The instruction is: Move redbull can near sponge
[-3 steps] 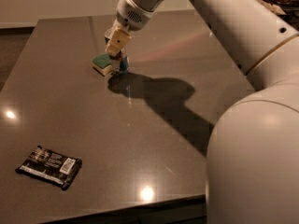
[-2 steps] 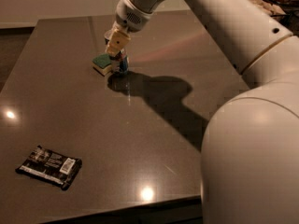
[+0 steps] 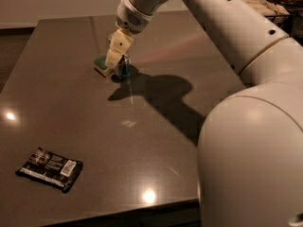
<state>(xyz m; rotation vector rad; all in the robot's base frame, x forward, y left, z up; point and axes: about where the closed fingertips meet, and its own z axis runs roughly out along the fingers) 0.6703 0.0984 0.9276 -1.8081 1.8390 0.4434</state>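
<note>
The redbull can (image 3: 124, 68), blue and silver, stands upright on the dark table (image 3: 156, 141) at the back centre. The green-topped sponge (image 3: 100, 64) lies just left of the can, nearly touching it. My gripper (image 3: 118, 59) reaches down from the upper right. It is wide open over the can, with its pale fingers (image 3: 115, 56) covering the can's top and part of the sponge.
A flat black snack wrapper (image 3: 49, 168) lies near the table's front left corner. My arm's large white body (image 3: 251, 160) fills the right side and hides the table's right edge. The arm's shadow falls across the table's middle.
My gripper has opened wide. The gripper, the can and the sponge stay in the same place at the back of the table.
</note>
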